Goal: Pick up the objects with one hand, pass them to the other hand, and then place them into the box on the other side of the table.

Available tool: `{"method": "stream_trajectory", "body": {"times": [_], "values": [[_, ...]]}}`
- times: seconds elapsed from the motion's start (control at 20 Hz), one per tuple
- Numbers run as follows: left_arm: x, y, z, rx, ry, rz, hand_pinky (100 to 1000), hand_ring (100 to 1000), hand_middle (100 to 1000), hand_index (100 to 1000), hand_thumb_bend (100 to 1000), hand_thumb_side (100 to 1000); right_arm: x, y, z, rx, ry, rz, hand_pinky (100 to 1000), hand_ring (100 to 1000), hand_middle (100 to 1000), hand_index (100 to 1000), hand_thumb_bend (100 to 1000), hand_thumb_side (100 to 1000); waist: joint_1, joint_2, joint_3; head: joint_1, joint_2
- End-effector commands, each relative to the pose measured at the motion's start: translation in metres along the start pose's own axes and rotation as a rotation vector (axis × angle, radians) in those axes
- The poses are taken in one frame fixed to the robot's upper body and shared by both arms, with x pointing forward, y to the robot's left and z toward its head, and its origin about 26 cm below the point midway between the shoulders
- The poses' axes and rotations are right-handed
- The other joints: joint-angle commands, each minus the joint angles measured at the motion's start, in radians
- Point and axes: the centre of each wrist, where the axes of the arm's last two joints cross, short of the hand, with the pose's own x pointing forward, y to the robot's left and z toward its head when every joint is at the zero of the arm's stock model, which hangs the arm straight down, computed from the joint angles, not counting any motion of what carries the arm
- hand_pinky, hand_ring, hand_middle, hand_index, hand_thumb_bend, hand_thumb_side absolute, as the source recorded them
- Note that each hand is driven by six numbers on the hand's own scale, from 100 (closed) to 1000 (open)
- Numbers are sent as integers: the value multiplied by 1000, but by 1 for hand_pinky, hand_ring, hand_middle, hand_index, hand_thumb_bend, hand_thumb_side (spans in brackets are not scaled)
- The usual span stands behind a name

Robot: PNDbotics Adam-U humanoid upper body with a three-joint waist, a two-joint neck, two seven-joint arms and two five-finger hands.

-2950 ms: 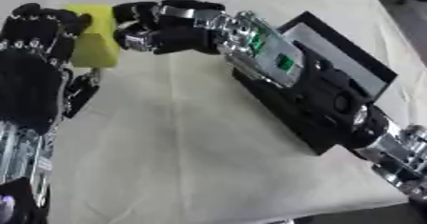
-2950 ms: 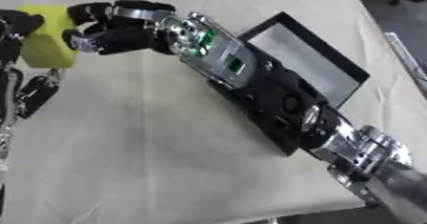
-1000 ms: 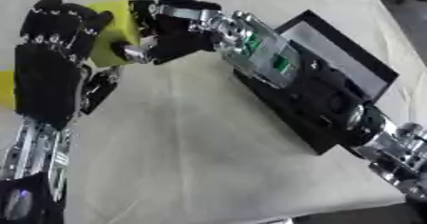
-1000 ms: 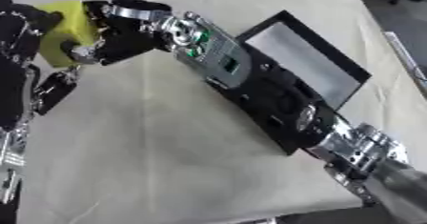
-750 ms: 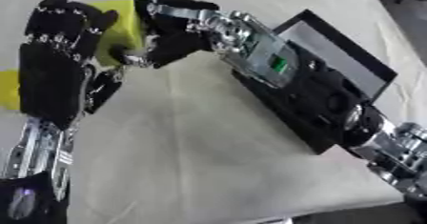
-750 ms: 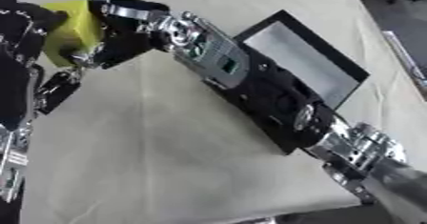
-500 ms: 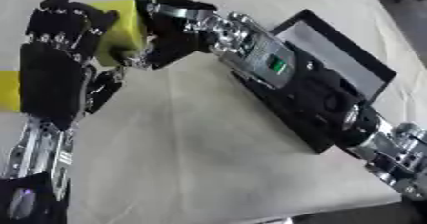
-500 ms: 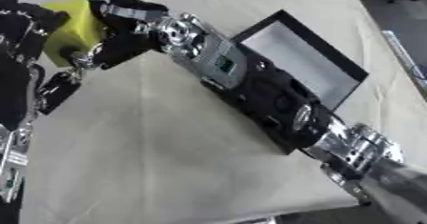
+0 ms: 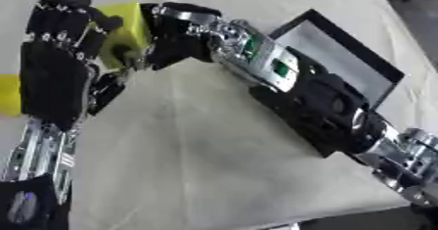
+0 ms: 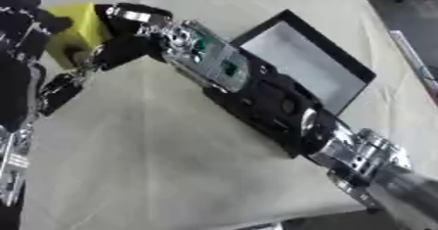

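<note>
Yellow block is mid-handover — left robot hand open against it, right robot hand curled around it; next, one robot hand must release.

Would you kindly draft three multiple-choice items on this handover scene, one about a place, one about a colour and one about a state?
1. Where is the block?
A. between the two hands at the far left
B. inside the box
C. at the table's near edge

2. What colour is the block?
A. red
B. yellow
C. blue

3. What is the box's state?
A. holding several objects
B. covered by a cloth
C. open, nothing visible inside

Key: 1 A, the block sits between the left hand and right hand. 2 B, it shows yellow. 3 C, the box shows a bare grey floor.
</note>
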Motion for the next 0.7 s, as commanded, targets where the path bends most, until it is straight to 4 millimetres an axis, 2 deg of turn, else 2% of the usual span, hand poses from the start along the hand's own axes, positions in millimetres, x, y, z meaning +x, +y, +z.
{"method": "stream_trajectory", "body": {"times": [0.05,0.4,0.5,0.65,0.7], "values": [[-1,2,-4,-13,8,-46,878,828,761,914,973,100,11,-12,6,-27,-18,12,1000,894,688,916,100,142,6,-20,-3,-4,-5],[-14,7,1,-16,113,-98,875,830,759,919,952,100,10,-23,17,-63,-11,22,1000,889,687,915,100,113,8,-34,-12,-1,5],[-19,8,5,-14,129,-92,856,813,740,891,866,100,8,-28,21,-74,-1,33,1000,885,686,913,100,102,8,-40,-17,-1,12],[-31,7,18,-36,139,-54,806,754,657,798,681,100,5,-39,34,-101,15,59,1000,883,695,919,100,100,14,-54,-24,-5,26],[-38,6,24,-59,135,-34,812,756,665,801,641,100,4,-43,40,-107,18,72,1000,882,698,922,100,100,17,-60,-27,-7,32]]}}
